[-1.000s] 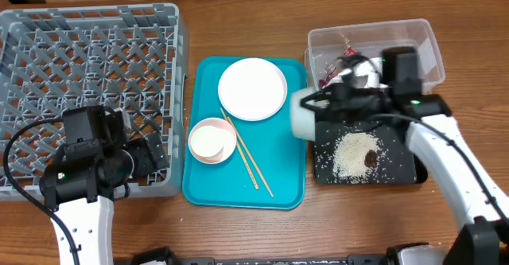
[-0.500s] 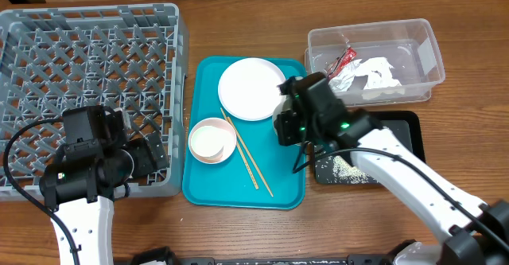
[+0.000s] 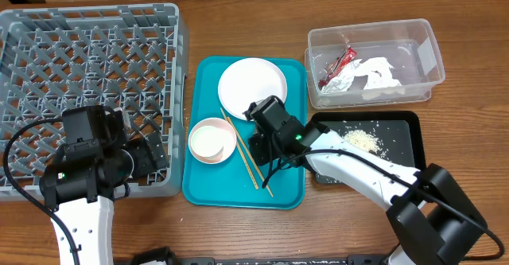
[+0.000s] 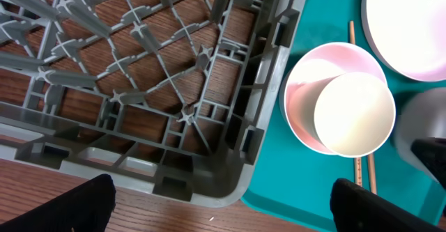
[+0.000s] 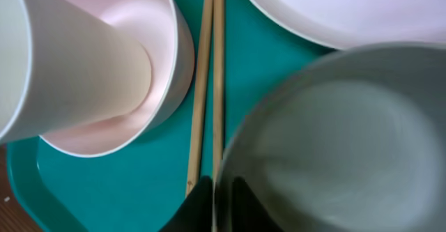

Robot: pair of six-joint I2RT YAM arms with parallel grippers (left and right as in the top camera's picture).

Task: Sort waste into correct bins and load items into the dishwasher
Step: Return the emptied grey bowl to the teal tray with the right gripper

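Bowl (image 5: 334, 141) in right hand (image 3: 264, 142), moved over teal tray (image 3: 205, 187)

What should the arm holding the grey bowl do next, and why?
Probably let go of the whitish-grey bowl: the right gripper is opening at its rim, it looks empty, and it stands right of the chopsticks on the teal tray, not yet loaded.

I'm seeing a grey lattice-grid rack (image 3: 87, 58) and a teal tray (image 3: 207, 187). On it: white plate (image 3: 252, 88), pale pink bowl (image 4: 300, 99), white cup (image 4: 354, 113), tan wooden chopsticks (image 3: 248, 161). My bowl (image 5: 341, 141) reads whitish-grey. Shiny red wrapper (image 3: 337, 64) and white napkin (image 3: 375, 75) in the clear tub (image 3: 318, 38), white rice (image 3: 362, 139) on the black tray (image 3: 406, 130).
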